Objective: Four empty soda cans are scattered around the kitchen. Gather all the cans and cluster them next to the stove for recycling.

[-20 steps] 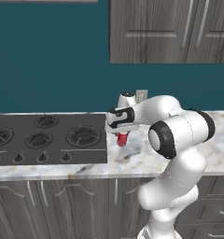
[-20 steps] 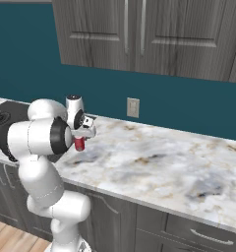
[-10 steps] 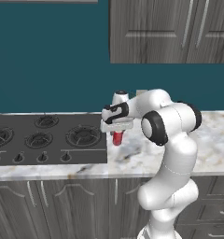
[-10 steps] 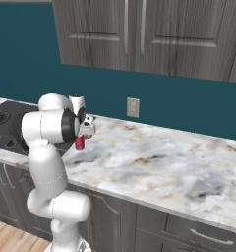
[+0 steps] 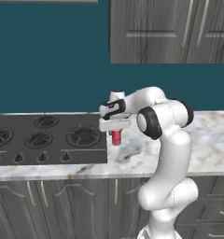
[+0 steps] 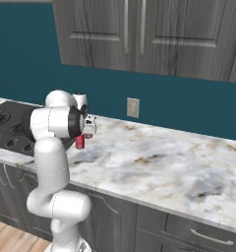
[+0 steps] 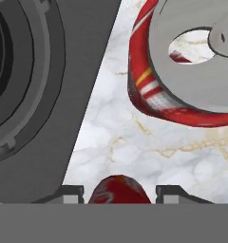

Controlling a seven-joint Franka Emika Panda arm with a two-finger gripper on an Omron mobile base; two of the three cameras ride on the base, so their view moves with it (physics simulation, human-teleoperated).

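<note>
— While hanging just right of the stove (image 5: 48, 140), low over the marble counter (image 5: 212, 140): carrying anything?
— Yes. Gripper (image 5: 115, 131) clamped shut on a soda can (image 5: 116, 139), held upright close to the cooktop's edge.
— And below it?
— Second can (image 7: 182, 71) upright on the marble, near the stove, silver top up.
— Handling?
— Probably light, thin-walled, easily dented, and slick. Best pinched gently across the mid-body, then set down upright beside the other without knocking it.
</note>
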